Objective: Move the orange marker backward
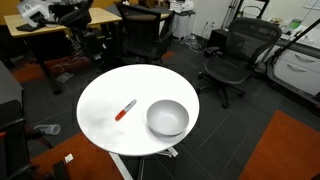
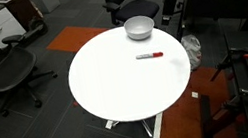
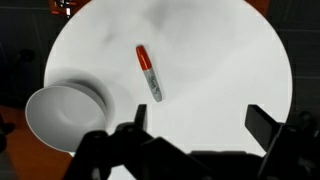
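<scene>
One orange marker (image 3: pixel 148 72) and one grey bowl (image 3: pixel 62 115) are seen lying apart on one round white table (image 3: pixel 215 50). The gripper (image 3: pixel 200 125) is held spread wide, empty.

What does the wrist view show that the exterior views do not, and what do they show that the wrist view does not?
Only the wrist view shows the gripper clearly. It is open and sits at the bottom edge of the picture, over the table. Only the exterior views show the room around the table: black office chairs and a desk. All views share the round white table, the orange marker lying on it, and the grey bowl, which stands apart from the marker.
</scene>
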`<state>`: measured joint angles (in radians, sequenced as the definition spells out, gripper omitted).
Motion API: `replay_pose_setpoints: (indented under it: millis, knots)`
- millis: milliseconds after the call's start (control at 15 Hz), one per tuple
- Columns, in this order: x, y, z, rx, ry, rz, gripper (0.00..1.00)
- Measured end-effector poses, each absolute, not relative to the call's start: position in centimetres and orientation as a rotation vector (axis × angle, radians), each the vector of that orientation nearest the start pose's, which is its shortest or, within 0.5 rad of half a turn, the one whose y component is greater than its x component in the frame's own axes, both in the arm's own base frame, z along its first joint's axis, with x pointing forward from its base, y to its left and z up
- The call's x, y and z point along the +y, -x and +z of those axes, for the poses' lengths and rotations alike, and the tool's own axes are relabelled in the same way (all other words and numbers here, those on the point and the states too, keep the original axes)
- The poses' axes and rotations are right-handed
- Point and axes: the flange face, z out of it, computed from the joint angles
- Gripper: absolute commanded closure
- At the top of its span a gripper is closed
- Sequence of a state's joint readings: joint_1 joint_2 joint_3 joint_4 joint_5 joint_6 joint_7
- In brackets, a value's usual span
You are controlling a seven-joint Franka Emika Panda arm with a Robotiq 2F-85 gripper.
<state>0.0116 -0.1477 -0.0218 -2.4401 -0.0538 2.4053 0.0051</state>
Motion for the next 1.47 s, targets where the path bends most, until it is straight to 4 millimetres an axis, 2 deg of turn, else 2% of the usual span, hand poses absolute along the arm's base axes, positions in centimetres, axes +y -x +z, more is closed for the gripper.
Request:
replay_pose_setpoints:
  millis: [400,733,933,1200,1467]
  knots:
    - [-2.8,-48.9,32.8,0.045,3.176,-0.113,0.0]
    - [-2.8,-49.1,32.7,0.057,3.176,-0.112,0.0]
    - [-3.0,-49.3,32.8,-0.002,3.176,-0.125,0.0]
    - [-5.0,-50.4,32.2,-0.096,3.182,-0.121,0.0]
    - [-6.9,-51.8,29.9,-0.193,3.169,-0.063,0.0]
